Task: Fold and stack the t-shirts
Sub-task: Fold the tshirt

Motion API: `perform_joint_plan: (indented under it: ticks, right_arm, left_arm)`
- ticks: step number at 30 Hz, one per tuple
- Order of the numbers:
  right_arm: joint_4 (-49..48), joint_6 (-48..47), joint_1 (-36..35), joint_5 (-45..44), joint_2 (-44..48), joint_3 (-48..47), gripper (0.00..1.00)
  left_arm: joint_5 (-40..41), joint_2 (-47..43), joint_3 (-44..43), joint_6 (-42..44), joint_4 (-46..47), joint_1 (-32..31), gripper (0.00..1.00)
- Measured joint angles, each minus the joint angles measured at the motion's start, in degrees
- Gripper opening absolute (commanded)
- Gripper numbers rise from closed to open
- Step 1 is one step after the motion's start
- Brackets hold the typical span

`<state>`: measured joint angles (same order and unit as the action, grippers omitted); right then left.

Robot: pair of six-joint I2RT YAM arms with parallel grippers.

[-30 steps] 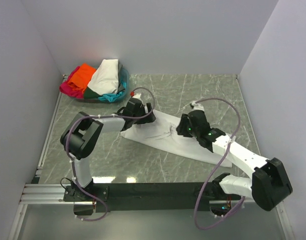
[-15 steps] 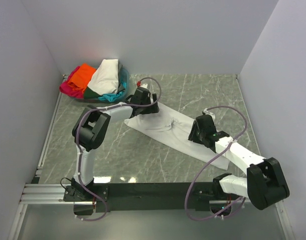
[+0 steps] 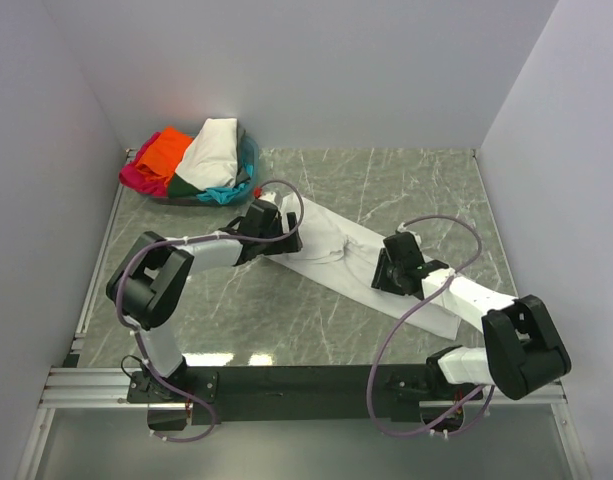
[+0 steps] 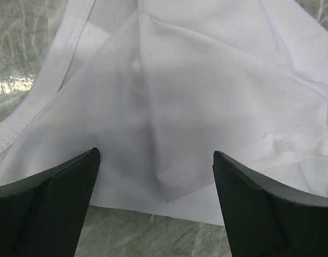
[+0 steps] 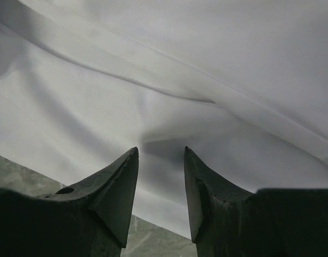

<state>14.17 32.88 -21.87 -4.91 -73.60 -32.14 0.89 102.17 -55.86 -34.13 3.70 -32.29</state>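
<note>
- Lying beneath both grippers, the white shirt forms a long strip set slantwise on the table.
- Left gripper: it is positioned over the far-left end of the strip. The jaws stand wide apart with nothing between them.
- Left wrist view: a folded flap of the white shirt lies directly below and ahead of the left gripper.
- Right gripper: it is positioned low over the strip, toward its near-right end. The jaws stand about halfway apart.
- Right wrist view: the white shirt puckers darkly at the tips of the right gripper. Whether cloth is pinched cannot be told.
- Pile of other shirts: it lies close to the left gripper, beyond it toward the far-left corner.
</note>
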Motion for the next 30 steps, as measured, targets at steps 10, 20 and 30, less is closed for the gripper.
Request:
perform_joint_plan:
  ticks: [10,20,30]
  right_arm:
    - [-1.3,2.0,-6.6,-0.1,-3.9,-1.9,0.47]
    - [0.6,6.6,-16.5,0.0,-7.0,-5.3,0.47]
    - [-2.4,8.8,-23.1,7.3,-8.7,-8.4,0.49]
  left_arm:
    - [-1.2,5.4,-5.8,0.4,1.5,2.4,0.94]
    - [-1.5,17.5,-25.1,3.5,-7.0,4.2,0.94]
    - [-4.7,28.0,-42.2,5.0,-12.2,5.5,0.93]
